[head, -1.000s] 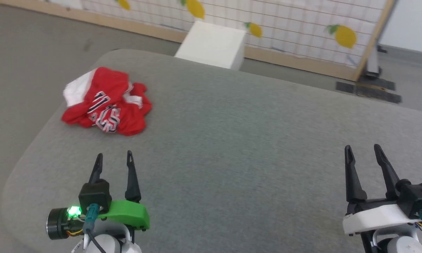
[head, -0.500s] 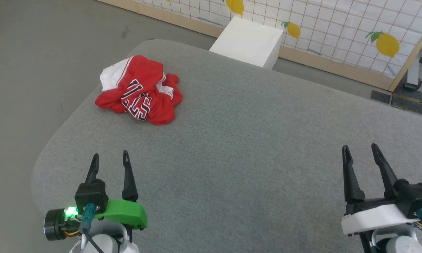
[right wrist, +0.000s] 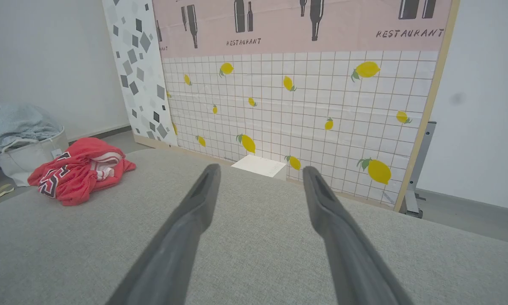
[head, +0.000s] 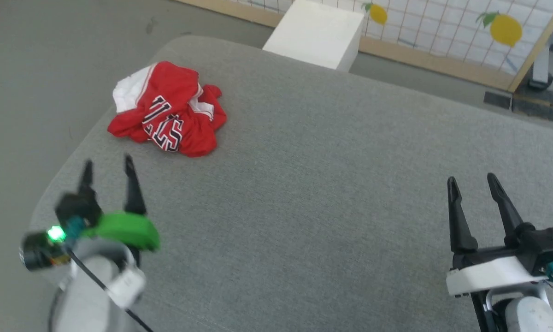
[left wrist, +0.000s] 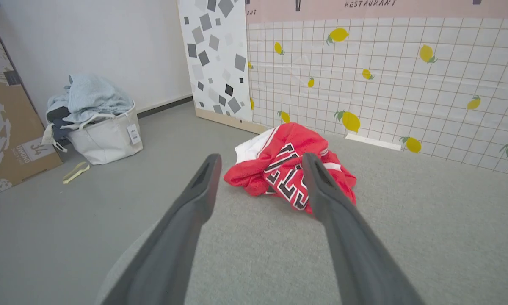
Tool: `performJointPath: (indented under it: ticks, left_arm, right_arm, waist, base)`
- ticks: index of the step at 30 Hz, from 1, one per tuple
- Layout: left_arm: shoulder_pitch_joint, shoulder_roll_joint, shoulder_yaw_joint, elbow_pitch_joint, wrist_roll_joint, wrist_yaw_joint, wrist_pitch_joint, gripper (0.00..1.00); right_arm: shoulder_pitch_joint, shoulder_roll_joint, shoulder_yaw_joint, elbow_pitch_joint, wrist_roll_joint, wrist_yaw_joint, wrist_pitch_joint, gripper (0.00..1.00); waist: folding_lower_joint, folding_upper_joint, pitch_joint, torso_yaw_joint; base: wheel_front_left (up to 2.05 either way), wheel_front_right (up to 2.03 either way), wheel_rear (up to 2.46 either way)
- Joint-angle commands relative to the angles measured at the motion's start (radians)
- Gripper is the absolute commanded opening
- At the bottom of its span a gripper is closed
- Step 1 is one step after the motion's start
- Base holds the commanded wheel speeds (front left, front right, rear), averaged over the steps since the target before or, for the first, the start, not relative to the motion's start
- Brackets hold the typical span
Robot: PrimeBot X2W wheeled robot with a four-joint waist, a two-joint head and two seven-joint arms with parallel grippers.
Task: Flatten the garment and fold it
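Note:
The garment (head: 168,110), a red jersey with a white sleeve and black white-outlined lettering, lies crumpled in a heap near the far left corner of the grey padded surface (head: 332,184). The same red heap, the garment (left wrist: 290,167), fills the middle of the left wrist view, and from the right wrist the garment (right wrist: 78,169) sits at the far left. My left gripper (head: 108,168) hovers open a short way in front of it, touching nothing. At the lower right, far from the shirt, my right gripper (head: 472,183) stands open with nothing between its fingers.
A white box (head: 315,32) stands on the floor past the far edge, before a lemon-patterned tiled panel (head: 442,27). A white laundry bag (left wrist: 97,127) heaped with clothes and a cardboard box (left wrist: 6,127) sit on the floor to the left. The surface's left edge is close to my left gripper.
My left arm has moved forward and left toward the garment, blurred by motion. The head camera has shifted. The right gripper has moved slightly forward and the garment stays put.

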Motion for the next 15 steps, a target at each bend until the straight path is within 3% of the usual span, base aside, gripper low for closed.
performJointPath:
  ticks: [1, 7, 11, 12, 15]
  left_arm:
    - [-0.054, 0.023, 0.009, 0.034, -0.004, -0.012, -0.004, 1.00]
    - [-0.268, 0.101, 0.035, 0.245, -0.042, -0.071, 0.023, 1.00]
    - [-0.396, 0.161, 0.031, 0.364, -0.054, -0.115, 0.093, 1.00]
    - [-0.481, 0.202, 0.034, 0.454, -0.077, -0.147, 0.147, 1.00]
    - [-0.548, 0.215, 0.040, 0.525, -0.122, -0.175, 0.212, 1.00]
  right_arm:
    - [-0.025, 0.000, -0.001, -0.009, -0.015, -0.002, -0.005, 1.00]
    - [-0.074, 0.000, -0.008, -0.029, -0.056, -0.002, -0.005, 1.00]
    - [-0.109, 0.000, -0.006, -0.050, -0.085, -0.002, -0.005, 1.00]
    - [-0.132, 0.000, -0.001, -0.065, -0.105, -0.002, -0.005, 1.00]
    - [-0.152, 0.000, -0.004, -0.076, -0.121, -0.002, -0.005, 1.00]
  waist:
    - [0.0000, 0.0000, 0.043, -0.028]
    - [0.0000, 0.0000, 0.141, -0.071]
    - [0.0000, 0.0000, 0.212, -0.100]
    - [0.0000, 0.0000, 0.263, -0.125]
    - [0.0000, 0.0000, 0.306, -0.146]
  base:
    - [0.00, 0.00, 0.00]
    - [0.00, 0.00, 0.00]
    - [0.00, 0.00, 0.00]
    - [0.00, 0.00, 0.00]
    - [0.00, 0.00, 0.00]
